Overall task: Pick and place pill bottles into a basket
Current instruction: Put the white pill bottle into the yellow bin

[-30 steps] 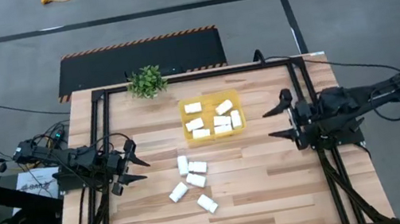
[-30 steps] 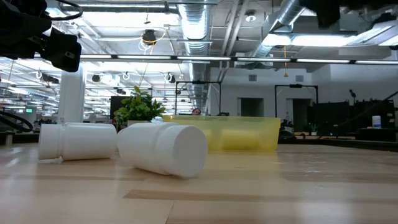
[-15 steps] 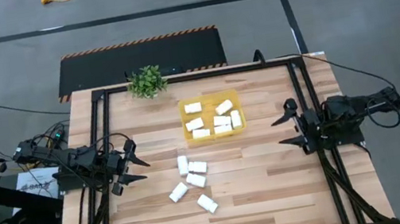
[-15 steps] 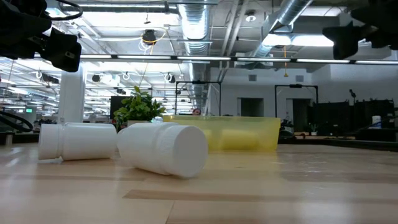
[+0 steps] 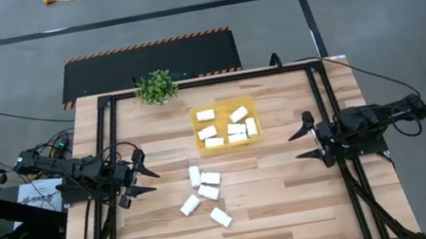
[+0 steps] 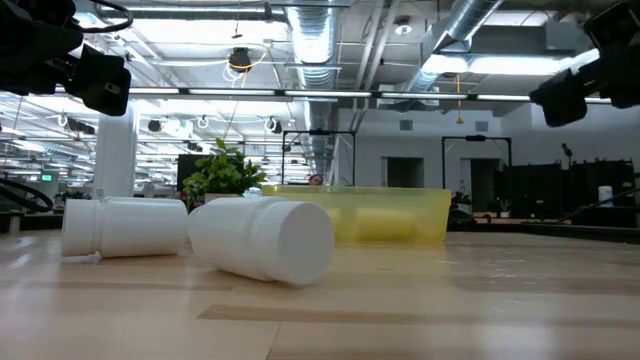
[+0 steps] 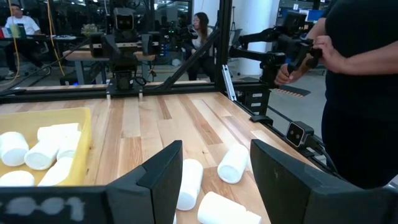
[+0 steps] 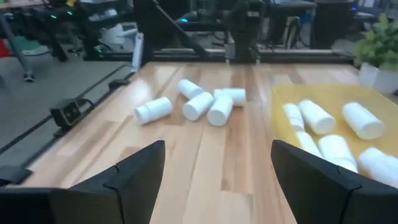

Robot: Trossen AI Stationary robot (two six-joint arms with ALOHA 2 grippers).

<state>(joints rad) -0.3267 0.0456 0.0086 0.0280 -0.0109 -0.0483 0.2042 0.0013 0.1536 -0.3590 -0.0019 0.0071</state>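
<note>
Several white pill bottles [image 5: 207, 191] lie on their sides in the middle of the wooden table; two show close in the low view [image 6: 260, 238]. Several more lie inside the yellow basket [image 5: 229, 141], which stands flat toward the far edge. My left gripper [image 5: 149, 171] hovers open at the table's left side, pointing level at the loose pill bottles [image 7: 233, 163]. My right gripper [image 5: 296, 146] hovers open at the right side, above the table, facing the basket [image 8: 281, 99] and the loose pill bottles [image 8: 208, 106]. Neither gripper has anything between its fingers.
A small green potted plant [image 5: 156, 86] stands at the far edge, left of the basket. Black frame rails [image 5: 107, 153] run along both sides of the table. A person [image 7: 360, 93] stands beyond the table's near right corner. Bare wood lies between the basket and my right gripper.
My right arm has folded back toward the table's right edge, and its gripper has come down and tipped slightly downward, still open. The left arm, the pill bottles and the basket have kept still.
</note>
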